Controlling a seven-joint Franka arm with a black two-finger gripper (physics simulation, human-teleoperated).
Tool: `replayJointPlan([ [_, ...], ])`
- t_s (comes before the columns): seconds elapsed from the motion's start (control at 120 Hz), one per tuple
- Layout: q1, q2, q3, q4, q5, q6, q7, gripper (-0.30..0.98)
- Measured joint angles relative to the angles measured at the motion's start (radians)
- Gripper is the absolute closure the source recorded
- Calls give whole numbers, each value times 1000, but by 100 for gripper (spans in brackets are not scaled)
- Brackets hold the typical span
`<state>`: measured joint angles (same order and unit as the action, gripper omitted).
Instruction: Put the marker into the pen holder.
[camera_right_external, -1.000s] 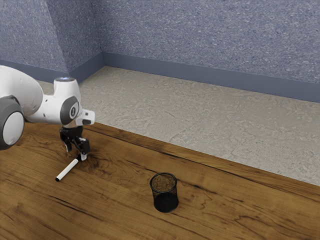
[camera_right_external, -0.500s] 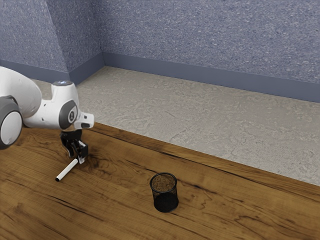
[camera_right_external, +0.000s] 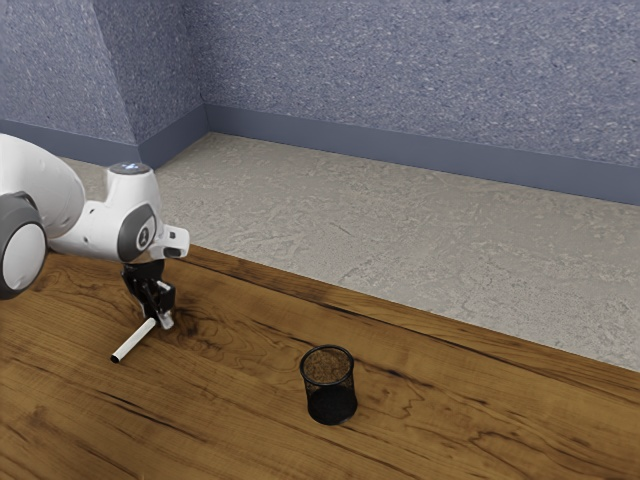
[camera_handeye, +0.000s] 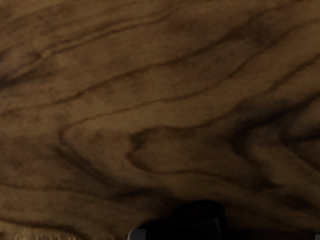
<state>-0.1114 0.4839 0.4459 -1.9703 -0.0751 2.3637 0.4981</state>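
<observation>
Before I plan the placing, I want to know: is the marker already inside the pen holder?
No, the marker lies on the table, apart from the pen holder.

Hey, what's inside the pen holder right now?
In the pen holder I see no upright pen, just tabletop showing through the mesh and a dark bottom, too dark to rule out something small lying there.

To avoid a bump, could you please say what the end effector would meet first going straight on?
Straight down, the end effector would probably meet the tabletop first; open, it seems to straddle the marker, though depth is unclear.
</observation>
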Motion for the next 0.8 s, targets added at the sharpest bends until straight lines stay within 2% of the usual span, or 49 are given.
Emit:
replayJointPlan([
  [0.092, -2, -5, 1, -1, 56, 15, -72, 79],
  [0.133, -3, -7, 1, -1, 66, 18, -100, 80],
  [0.267, -3, -13, 0, -7, 5, 12, -100, 79],
  [0.383, -3, -14, -1, -7, -24, 8, -89, 79],
  [0.558, -12, -55, -1, -7, -31, 5, -75, 79],
  [0.8, -99, -229, 0, -4, -29, 0, -64, 79],
])
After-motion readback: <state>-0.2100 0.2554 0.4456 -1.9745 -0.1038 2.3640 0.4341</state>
